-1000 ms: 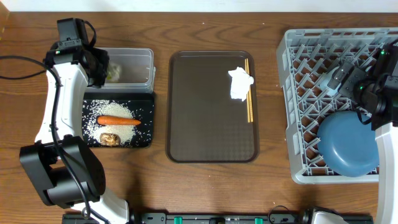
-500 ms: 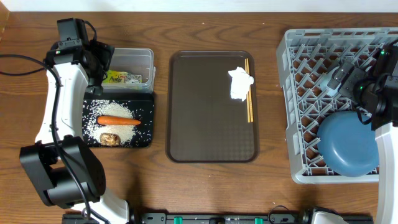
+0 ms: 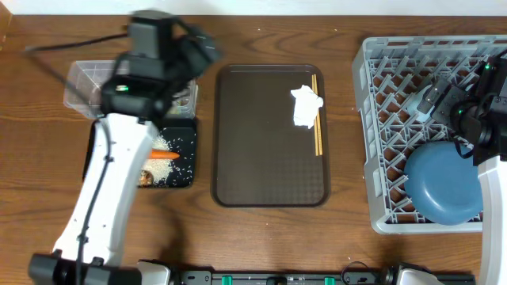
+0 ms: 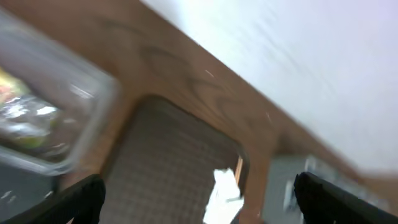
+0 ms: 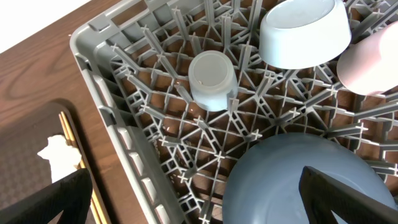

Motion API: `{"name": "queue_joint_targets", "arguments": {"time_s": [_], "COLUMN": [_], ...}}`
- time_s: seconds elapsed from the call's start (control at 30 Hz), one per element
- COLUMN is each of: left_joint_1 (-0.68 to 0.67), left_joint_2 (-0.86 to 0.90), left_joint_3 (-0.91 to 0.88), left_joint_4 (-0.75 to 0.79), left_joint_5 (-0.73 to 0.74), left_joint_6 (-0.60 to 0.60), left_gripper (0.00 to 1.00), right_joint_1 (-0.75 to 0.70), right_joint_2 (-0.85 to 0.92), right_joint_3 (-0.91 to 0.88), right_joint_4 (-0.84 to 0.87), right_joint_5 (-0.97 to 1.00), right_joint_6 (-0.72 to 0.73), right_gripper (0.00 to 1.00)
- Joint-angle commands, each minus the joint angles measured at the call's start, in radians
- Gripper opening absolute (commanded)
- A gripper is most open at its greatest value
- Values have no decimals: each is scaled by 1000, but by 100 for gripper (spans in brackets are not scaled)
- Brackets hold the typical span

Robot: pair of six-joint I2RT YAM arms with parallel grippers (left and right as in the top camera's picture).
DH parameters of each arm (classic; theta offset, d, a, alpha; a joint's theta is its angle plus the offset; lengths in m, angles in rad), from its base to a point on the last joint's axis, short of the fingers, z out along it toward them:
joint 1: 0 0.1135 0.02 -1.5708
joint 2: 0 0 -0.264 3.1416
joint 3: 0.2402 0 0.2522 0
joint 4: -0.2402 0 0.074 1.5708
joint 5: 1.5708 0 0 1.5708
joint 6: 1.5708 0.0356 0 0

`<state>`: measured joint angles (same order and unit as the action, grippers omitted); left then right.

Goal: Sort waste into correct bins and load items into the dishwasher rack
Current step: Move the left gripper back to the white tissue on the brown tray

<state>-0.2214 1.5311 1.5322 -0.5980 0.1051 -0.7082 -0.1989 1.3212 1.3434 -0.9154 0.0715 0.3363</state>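
With the wrapper [image 4: 22, 109] now dropped in the clear tub [image 4: 87, 124] left of them, my left jaws swing off wide apart and empty toward the crumpled tissue [image 4: 222, 190] ahead, probably next; right jaws gape over the rack [image 5: 127, 146].

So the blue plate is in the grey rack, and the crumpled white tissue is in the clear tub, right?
Not quite. The blue plate is in the grey rack, but the crumpled white tissue lies on the brown serving tray, beside the chopsticks; the overhead view shows it.
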Motion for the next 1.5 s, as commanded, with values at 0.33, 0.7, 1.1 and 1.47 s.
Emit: {"name": "queue_joint_targets", "arguments": {"time_s": [0.33, 0.7, 1.1, 1.47], "left_joint_1": [-245, -398, -432, -433], "left_joint_2": [365, 480, 615, 653], "left_joint_3": [2, 2, 2, 2], "left_joint_4": [132, 274, 399, 401], "left_joint_5": [90, -47, -43, -76], "left_joint_6": [397, 502, 502, 502], "left_gripper": [99, 99, 99, 99], "right_joint_1": [-5, -5, -5, -5], "right_joint_2": [1, 1, 1, 1], "right_joint_3": [9, 9, 9, 9], "right_joint_4": [2, 2, 2, 2], "right_joint_5": [3, 3, 3, 3], "right_joint_6": [-1, -1, -1, -1], "right_gripper": [99, 99, 99, 99]}}
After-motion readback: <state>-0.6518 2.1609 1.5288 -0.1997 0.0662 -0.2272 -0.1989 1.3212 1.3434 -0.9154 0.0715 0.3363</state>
